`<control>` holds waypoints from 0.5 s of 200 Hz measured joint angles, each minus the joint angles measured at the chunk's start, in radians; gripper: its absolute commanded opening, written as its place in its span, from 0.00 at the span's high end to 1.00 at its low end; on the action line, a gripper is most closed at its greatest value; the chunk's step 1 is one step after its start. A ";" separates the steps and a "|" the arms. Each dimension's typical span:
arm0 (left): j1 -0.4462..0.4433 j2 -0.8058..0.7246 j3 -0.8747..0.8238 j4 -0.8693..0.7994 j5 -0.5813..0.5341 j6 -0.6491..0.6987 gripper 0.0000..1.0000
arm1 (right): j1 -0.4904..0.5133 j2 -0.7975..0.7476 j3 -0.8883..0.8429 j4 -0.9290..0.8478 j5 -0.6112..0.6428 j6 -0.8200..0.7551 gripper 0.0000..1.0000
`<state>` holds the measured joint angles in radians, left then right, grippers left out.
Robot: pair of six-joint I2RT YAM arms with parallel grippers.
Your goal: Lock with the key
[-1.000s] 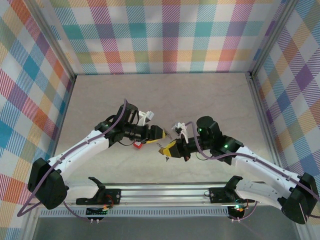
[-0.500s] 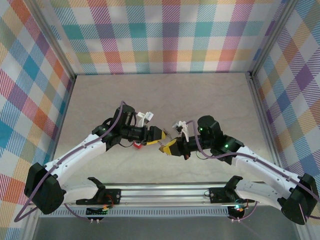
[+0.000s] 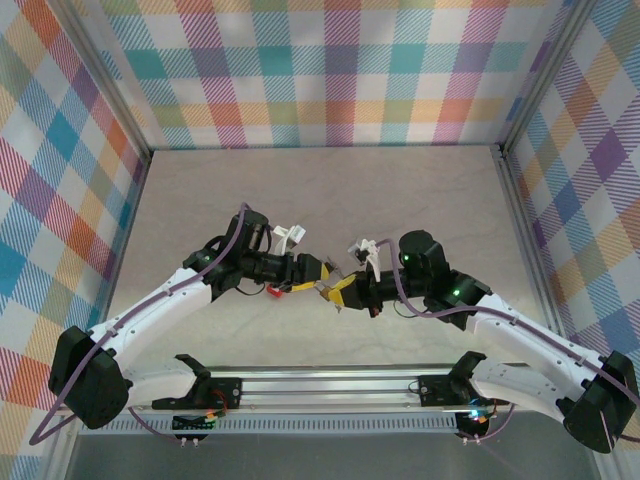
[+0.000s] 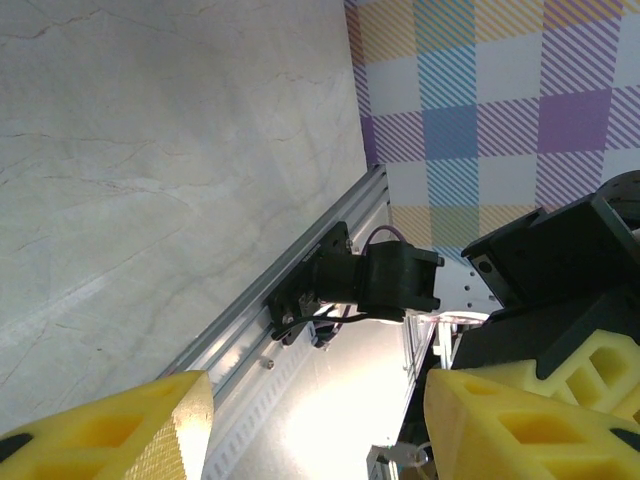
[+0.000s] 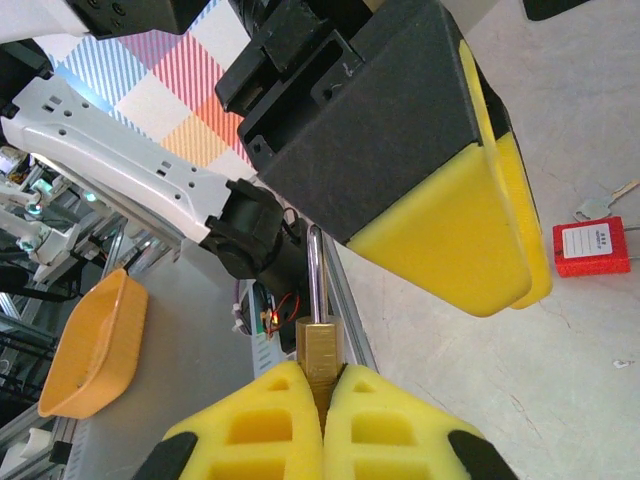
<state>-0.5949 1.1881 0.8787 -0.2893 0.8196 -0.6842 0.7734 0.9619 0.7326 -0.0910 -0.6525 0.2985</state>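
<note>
The right gripper has its yellow foam pads pressed together on a small brass padlock. The lock's silver shackle points upward, away from the pads. From above, this gripper hangs over the pale marbled surface, near its middle and tip to tip with the left gripper. From the wrist, the left gripper stands about halfway open, and nothing shows between its yellow pads. A red rectangular padlock with a silver key lies flat on the surface, apart from both grippers and below the left arm.
</note>
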 measured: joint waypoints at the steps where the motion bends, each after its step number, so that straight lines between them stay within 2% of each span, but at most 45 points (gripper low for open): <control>1: 0.000 0.000 0.000 0.000 0.000 0.000 0.43 | 0.000 0.000 0.000 0.000 0.000 0.000 1.00; 44: 0.012 -0.011 -0.013 -0.003 0.002 0.000 0.43 | -0.002 0.000 0.000 0.000 0.000 0.000 1.00; 62: 0.027 -0.036 -0.029 0.010 -0.002 -0.005 0.40 | -0.002 0.000 0.000 0.000 -0.004 0.000 1.00; 100: 0.061 -0.132 -0.125 0.204 -0.025 -0.098 0.36 | -0.002 -0.005 -0.003 0.000 -0.034 0.000 1.00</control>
<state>-0.5335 1.0557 0.7540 -0.0856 0.7948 -0.7826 0.7715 0.9565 0.7292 -0.0906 -0.6861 0.2981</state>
